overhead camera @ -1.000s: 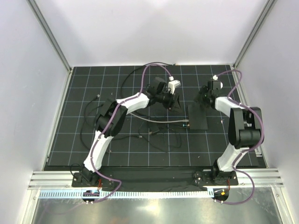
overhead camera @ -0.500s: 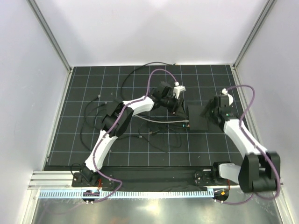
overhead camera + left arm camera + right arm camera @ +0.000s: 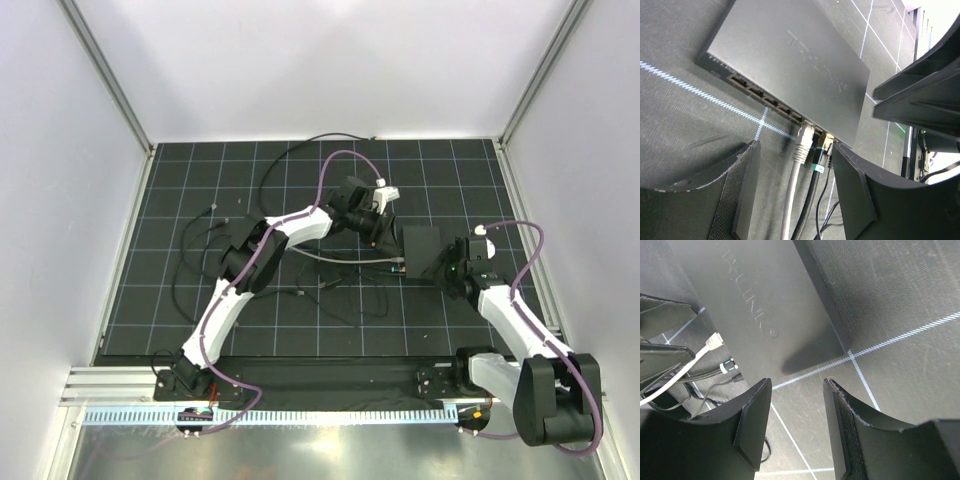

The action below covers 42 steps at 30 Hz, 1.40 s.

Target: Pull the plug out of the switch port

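I am holding my left gripper [image 3: 795, 162] low over the black mat [image 3: 170, 320]. Its two fingers [image 3: 740, 195] are standing a fair way apart and are gripping nothing. In my left wrist view they are pointing at the flat black box [image 3: 790, 55], right at the long edge where the switch ports [image 3: 765, 100] are sitting in a row. A white plug [image 3: 802, 142] is sticking in one port near the end of the row. A black plug [image 3: 819, 161] with a green band is sitting in the next port. Both cords are running back between my left fingers, and the fingers are not touching them. I am holding my right gripper [image 3: 797, 390] on the other side of the box, just by its corner. Its fingers [image 3: 757, 420] are also standing apart, with only bare mat and a white grid line showing between them. They are not touching the box. Raised letters are showing on top of the box [image 3: 765, 315]. In my right wrist view I am reading "LINK" with a tiny ring mark after it, but I cannot tell the letters before that. From the top camera, the box [image 3: 420, 248] is lying between my two grippers, right of the middle of the mat.
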Each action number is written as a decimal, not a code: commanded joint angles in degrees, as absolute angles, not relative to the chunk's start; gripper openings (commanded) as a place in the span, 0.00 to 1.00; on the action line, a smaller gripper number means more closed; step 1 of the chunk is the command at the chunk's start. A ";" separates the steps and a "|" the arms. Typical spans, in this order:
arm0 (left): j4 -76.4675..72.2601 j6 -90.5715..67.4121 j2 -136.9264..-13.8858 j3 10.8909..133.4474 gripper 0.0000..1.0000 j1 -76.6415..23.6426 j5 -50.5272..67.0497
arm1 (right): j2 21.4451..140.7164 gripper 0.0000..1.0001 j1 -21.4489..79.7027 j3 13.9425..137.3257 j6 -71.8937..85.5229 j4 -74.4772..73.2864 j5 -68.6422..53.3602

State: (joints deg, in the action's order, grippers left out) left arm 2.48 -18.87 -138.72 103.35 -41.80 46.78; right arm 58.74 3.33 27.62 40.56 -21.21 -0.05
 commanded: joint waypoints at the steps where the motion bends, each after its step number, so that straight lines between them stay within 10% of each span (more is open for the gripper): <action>1: 2.73 -18.54 -139.83 106.70 0.62 -42.36 48.95 | 60.03 0.53 3.69 26.37 43.41 -14.51 -0.62; 42: 5.02 -36.99 -151.61 118.21 0.49 -38.58 47.99 | 81.20 0.52 3.60 48.69 28.39 -11.26 9.24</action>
